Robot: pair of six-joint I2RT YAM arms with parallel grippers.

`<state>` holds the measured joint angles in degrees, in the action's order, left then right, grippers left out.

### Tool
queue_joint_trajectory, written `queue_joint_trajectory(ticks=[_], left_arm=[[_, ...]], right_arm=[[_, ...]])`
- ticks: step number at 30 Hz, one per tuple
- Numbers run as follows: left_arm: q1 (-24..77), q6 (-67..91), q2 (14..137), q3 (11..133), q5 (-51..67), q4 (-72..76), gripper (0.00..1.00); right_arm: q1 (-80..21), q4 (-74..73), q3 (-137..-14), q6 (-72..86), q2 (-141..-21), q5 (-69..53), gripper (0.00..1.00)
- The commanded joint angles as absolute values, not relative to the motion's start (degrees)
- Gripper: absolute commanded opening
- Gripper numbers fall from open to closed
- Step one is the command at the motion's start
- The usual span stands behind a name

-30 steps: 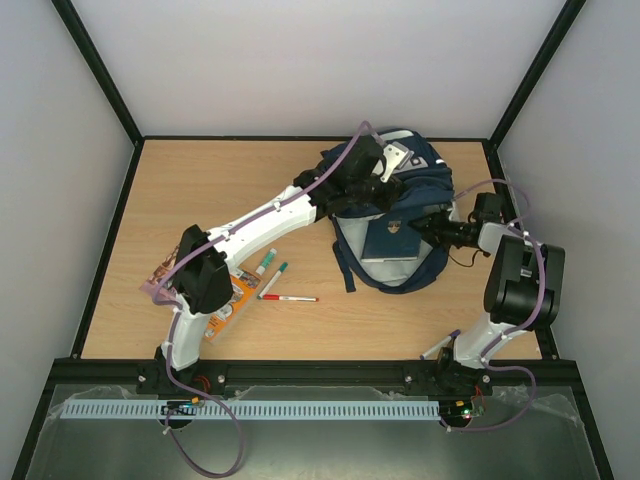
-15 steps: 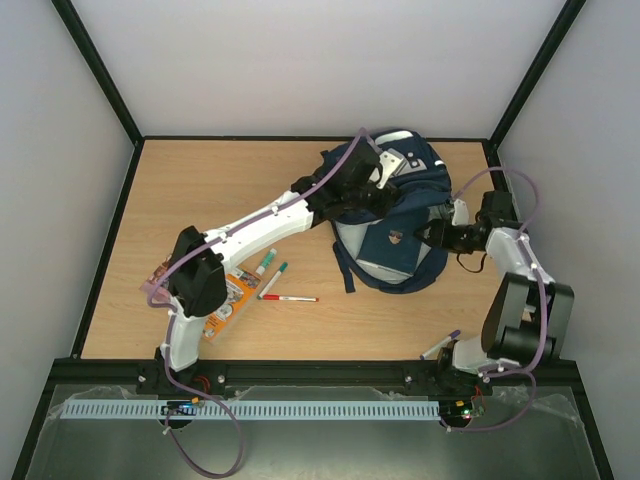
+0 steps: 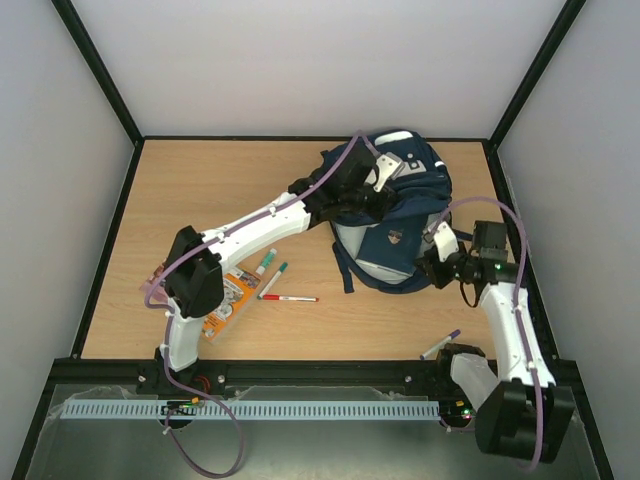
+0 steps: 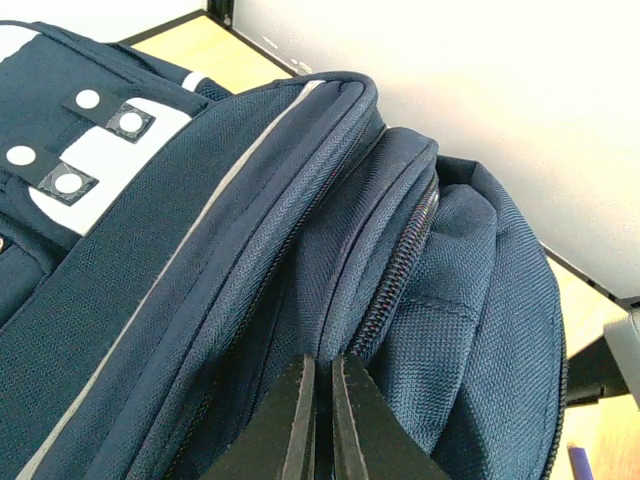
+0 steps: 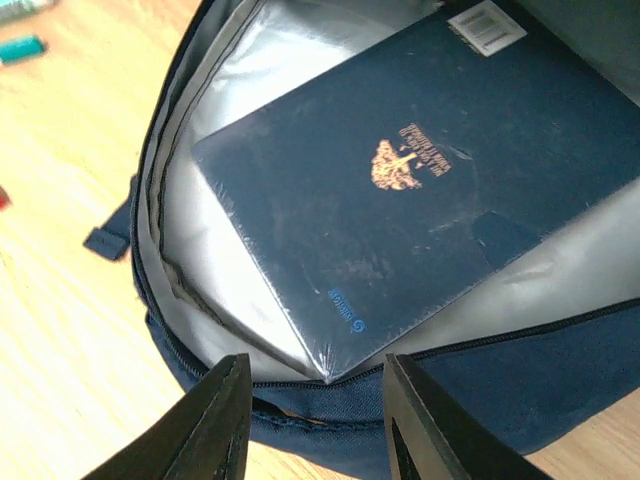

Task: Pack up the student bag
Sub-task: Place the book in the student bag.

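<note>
My right gripper (image 5: 312,370) has drawn back out of the student bag (image 3: 425,180) toward the near edge of the bench (image 3: 200,190). Its jaws stand partly apart with nothing between them. The dark-blue notebook (image 5: 400,200) it was reaching in with a moment ago now lies flat in the main compartment, against the grey lining, so I judge that item packed. The bag lies at the far right of the bench, its mouth turned toward me. My left gripper (image 4: 322,362) is pinched tight on the bag's upper edge beside a zip, holding the mouth open.

Left to pack, well apart from the bag on the left, are a green marker (image 3: 265,263), a teal pen (image 3: 277,273), a red pen (image 3: 288,298) and an orange packet (image 3: 228,298). A purple pen (image 3: 440,345) lies near my right base. Nothing blocks the opening, but my left elbow hangs over the orange packet.
</note>
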<state>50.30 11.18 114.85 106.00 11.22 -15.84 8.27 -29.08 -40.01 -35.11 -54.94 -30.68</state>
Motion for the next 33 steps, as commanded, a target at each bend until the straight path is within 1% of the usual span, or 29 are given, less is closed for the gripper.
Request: queue_joint_trajectory(ticks=[1,4,8,11,16,21,26,30,33], left_arm=[[49.78,10.47,111.39,107.18,14.96,-12.01,0.03],[49.70,9.94,111.17,108.00,16.25,-12.30,0.03],[49.59,9.91,110.31,107.82,17.31,-12.61,0.03],[49.51,10.01,109.53,107.75,18.65,-13.24,0.03],[49.24,9.91,107.98,107.03,18.97,-13.85,0.03],[48.66,11.06,106.53,104.09,20.24,-11.44,0.03],[48.15,11.61,107.22,104.06,21.83,-11.02,0.03],[47.75,11.88,107.81,104.21,22.67,-11.18,0.03],[47.70,11.49,108.26,104.41,22.99,-12.04,0.03]], right_arm=[[3.89,-28.58,-36.30,-43.89,-51.20,-25.02,0.37],[-2.04,-26.45,-35.94,-43.53,-51.71,-18.52,0.36],[-12.48,-22.56,-35.34,-42.98,-54.88,-7.19,0.36],[-17.45,-19.43,-35.02,-42.37,-57.88,-0.95,0.43],[-24.19,-15.95,-36.26,-40.48,-64.87,6.70,0.46],[-26.18,-14.72,-38.91,-40.12,-70.28,13.71,0.47],[-26.19,-13.90,-36.82,-44.46,-70.16,17.94,0.54],[-26.04,-11.38,-34.37,-45.97,-70.38,20.73,0.54],[-25.62,-6.64,-31.83,-48.24,-70.50,23.90,0.53]])
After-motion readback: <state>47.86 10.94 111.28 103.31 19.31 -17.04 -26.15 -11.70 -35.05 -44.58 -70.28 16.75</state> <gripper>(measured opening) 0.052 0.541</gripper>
